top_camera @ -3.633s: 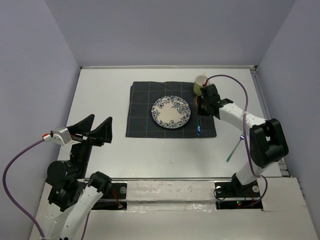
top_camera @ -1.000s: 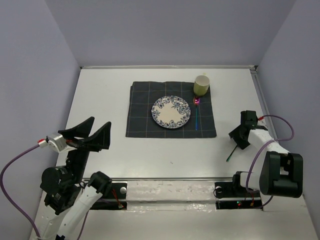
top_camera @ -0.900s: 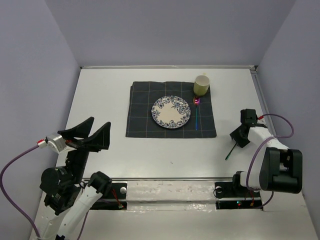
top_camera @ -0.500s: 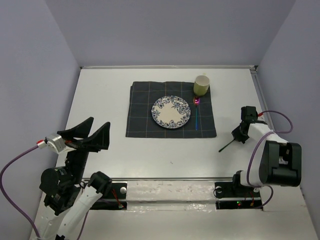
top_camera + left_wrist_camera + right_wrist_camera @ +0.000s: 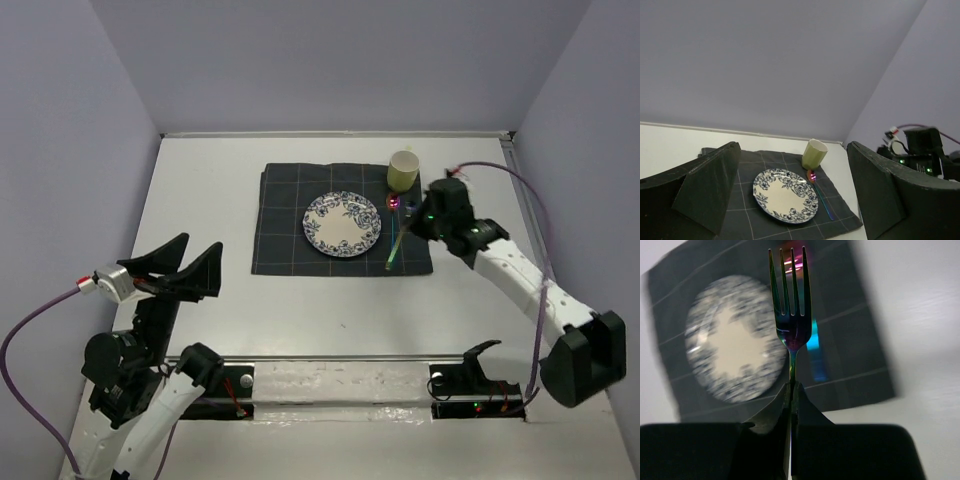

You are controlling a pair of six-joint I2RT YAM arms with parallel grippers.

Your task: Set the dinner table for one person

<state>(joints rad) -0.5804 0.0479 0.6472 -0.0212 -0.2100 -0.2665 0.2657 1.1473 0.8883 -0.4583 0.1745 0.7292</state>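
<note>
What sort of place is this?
Probably a robot test booth, not a home: bare lilac walls box in the white table, a cabled left arm and right arm stand at its edge, and one plate is laid.

My left gripper (image 5: pixel 203 242) hovers near its base, jaws wide apart; my right gripper (image 5: pixel 791 390), arm stretched forward, pinches an iridescent metal fork (image 5: pixel 791 315).

So the right gripper (image 5: pixel 422 216) picked the fork (image 5: pixel 791 325) up off the dinner table (image 5: pixel 480 300). It's swung over and now has it above the dark cloth (image 5: pixel 285 215), just right of the plate (image 5: pixel 343 223).
</note>
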